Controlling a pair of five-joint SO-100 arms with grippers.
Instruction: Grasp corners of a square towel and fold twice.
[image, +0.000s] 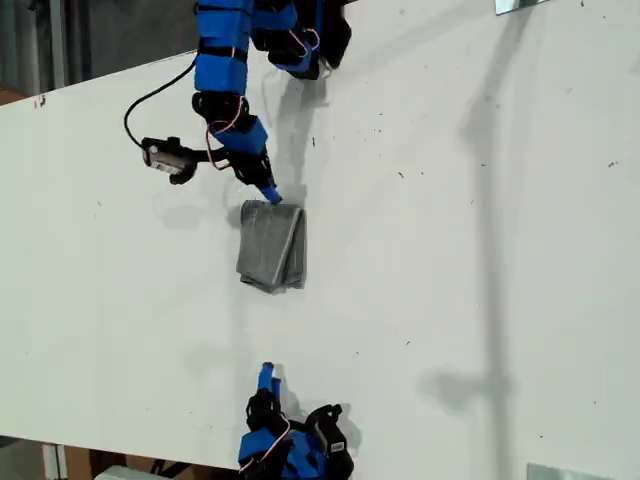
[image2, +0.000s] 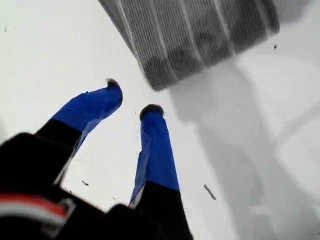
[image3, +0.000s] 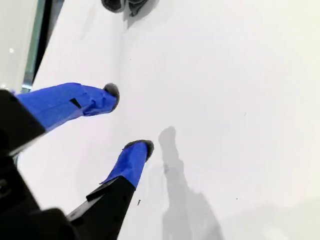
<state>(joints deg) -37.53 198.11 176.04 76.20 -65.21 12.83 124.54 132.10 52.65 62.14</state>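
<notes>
Grey and finely striped, the towel lies on the white table a little toward the exterior view's left of centre. It is a compact folded packet whose long axis runs up and down that view. Its left edge looks smooth, and its right edge shows stacked layers, so both folds appear to be done. The first gripper is much the nearer tool: its narrowly parted, empty jaws point at the packet's far short edge, with a rounded corner just beyond the fingertips and seemingly not touching them. The second gripper stands well apart past the opposite short edge, moderately open over bare table and holding nothing. Further right the table carries only shadows.
</notes>
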